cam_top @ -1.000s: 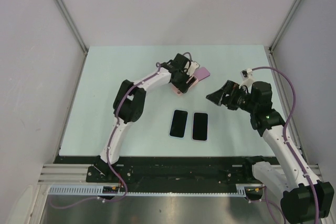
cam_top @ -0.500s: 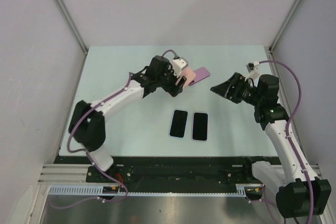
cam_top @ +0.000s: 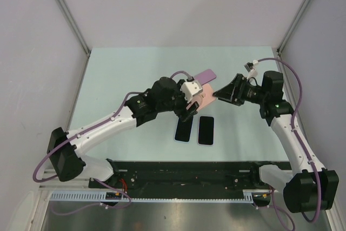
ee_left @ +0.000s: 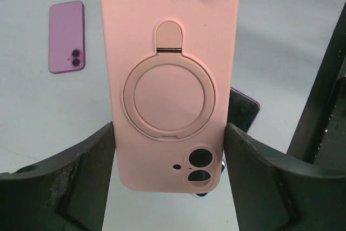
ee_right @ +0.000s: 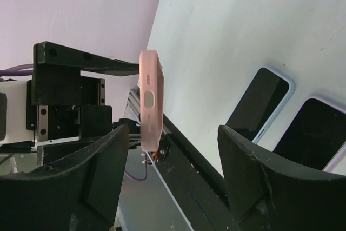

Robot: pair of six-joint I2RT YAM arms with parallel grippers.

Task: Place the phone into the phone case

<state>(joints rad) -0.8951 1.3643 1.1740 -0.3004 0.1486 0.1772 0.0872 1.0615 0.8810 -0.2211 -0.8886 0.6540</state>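
Observation:
My left gripper (cam_top: 193,101) is shut on a pink phone case (cam_top: 203,97) with a ring stand. It holds the case in the air by its long edges, above the table's middle. In the left wrist view the case (ee_left: 169,79) fills the gap between the fingers (ee_left: 89,179), back side towards the camera. Two black-screened phones (cam_top: 184,127) (cam_top: 206,130) lie face up side by side near the front. My right gripper (cam_top: 223,93) is open and empty, just right of the case. The right wrist view shows the case edge-on (ee_right: 150,101) and both phones (ee_right: 259,104) (ee_right: 313,133).
A purple phone or case (cam_top: 206,75) lies back side up behind the pink case, also in the left wrist view (ee_left: 66,37). The black rail (cam_top: 184,171) runs along the table's front edge. Grey walls close in the left, the back and the right.
My left arm has lifted the pink case off the table. My right gripper has stayed almost in place, close to the case.

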